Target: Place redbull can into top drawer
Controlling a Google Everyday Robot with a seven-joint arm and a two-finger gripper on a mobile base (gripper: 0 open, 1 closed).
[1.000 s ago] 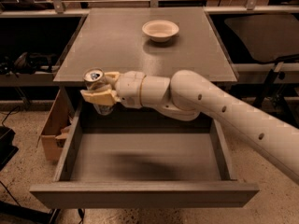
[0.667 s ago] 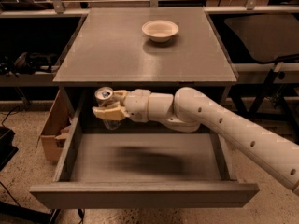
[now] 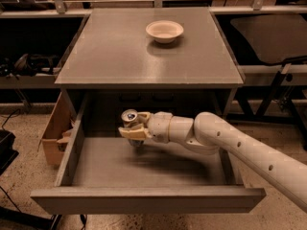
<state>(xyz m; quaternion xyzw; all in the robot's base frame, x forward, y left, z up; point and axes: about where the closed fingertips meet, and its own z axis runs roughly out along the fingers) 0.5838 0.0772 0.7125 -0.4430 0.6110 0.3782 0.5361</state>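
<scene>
The redbull can (image 3: pixel 129 119) is a slim silvery can with a pull-tab top, held upright inside the open top drawer (image 3: pixel 144 166), close to the drawer's floor at its back left. My gripper (image 3: pixel 133 131) is shut on the can, its cream fingers wrapped around the can's body. The white arm reaches in from the lower right across the drawer. The drawer is pulled far out from the grey cabinet (image 3: pixel 144 51), and its flat floor is bare.
A shallow white bowl (image 3: pixel 164 31) sits on the cabinet top near the back. A cardboard box (image 3: pixel 53 133) stands on the floor left of the cabinet. Dark shelves and metal frames flank both sides.
My gripper has carried the can down from cabinet-top height into the drawer and slightly rightward. The can now sits lower, near the drawer floor.
</scene>
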